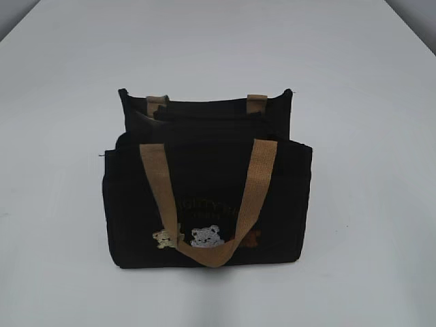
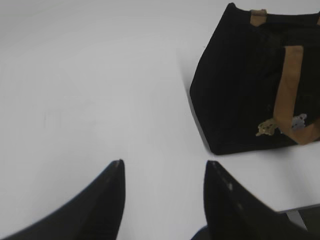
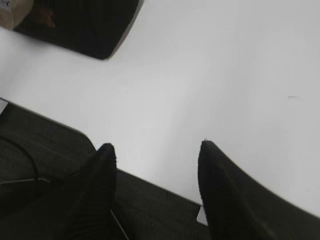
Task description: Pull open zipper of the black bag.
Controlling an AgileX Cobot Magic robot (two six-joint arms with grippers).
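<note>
A small black bag point(image 1: 204, 204) is sitting upright near the middle of a white counter point(image 1: 368, 225), its bear-embroidered front facing the exterior camera and one tan webbing handle point(image 1: 208, 204) drooping down across that face. Neither arm is showing in the exterior view; both are waiting well apart from the bag, near the counter's front edge. The left gripper point(image 2: 162, 165) is hovering over bare counter with its dark fingers point(image 2: 107, 200) spread and holding nothing, the bag lying ahead and to its right in the left wrist view. The right gripper point(image 3: 155, 147) is hanging at the counter's edge, fingers point(image 3: 220, 190) likewise spread and empty, with only a corner of the bag showing at the upper left of its view.

The zipper point(image 1: 204, 126) is running along the bag's top between the two side panels, but the pictures are too dark there to pick out the pull tab or tell which end it is sitting at. Doing this step well probably means one set of fingers pinning an end of the soft fabric so the bag is not sliding or tipping, while the other is closing on the small tab alone, clear of the rear handle's tan ends point(image 1: 257, 101), and drawing level along the teeth instead of lifting.
</note>
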